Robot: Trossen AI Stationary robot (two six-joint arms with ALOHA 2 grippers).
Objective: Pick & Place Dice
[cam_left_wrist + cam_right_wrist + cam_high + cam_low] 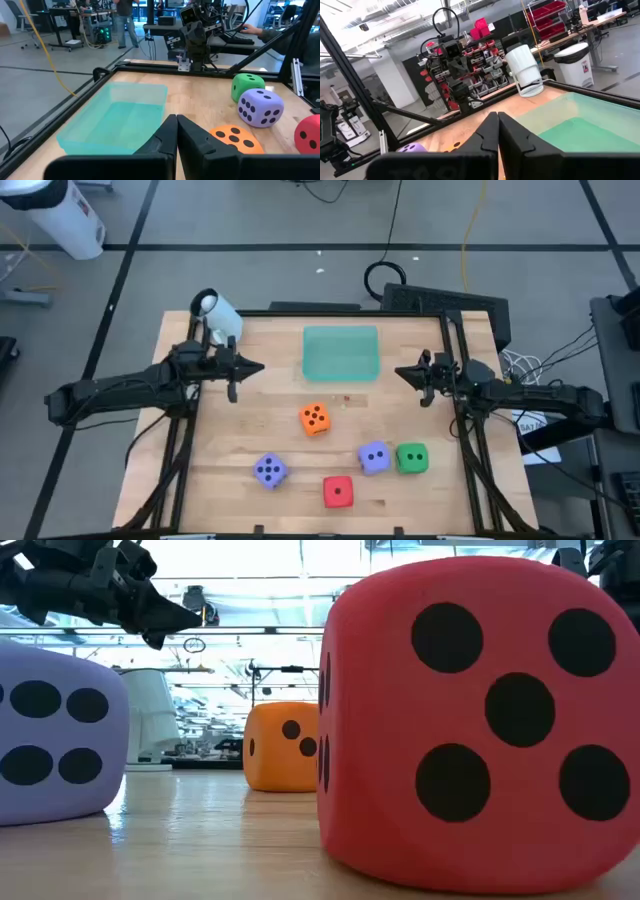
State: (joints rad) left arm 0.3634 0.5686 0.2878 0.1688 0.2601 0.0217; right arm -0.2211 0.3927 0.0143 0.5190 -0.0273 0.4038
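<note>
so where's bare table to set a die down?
Free: the strip between tray and orange die, and the left side below the left gripper, beside the purple die. Crowded: the front right, where red, lavender and green cluster.

The tray (341, 352) lies at the table's (250, 430) far middle — five dice (315, 418) scattered nearer, none in it.

Five dice are counted: one orange die (314, 418), one red die (338, 491), one green die (412, 458), two purple dice (270, 470). One teal tray (341, 352) is seen.
</note>
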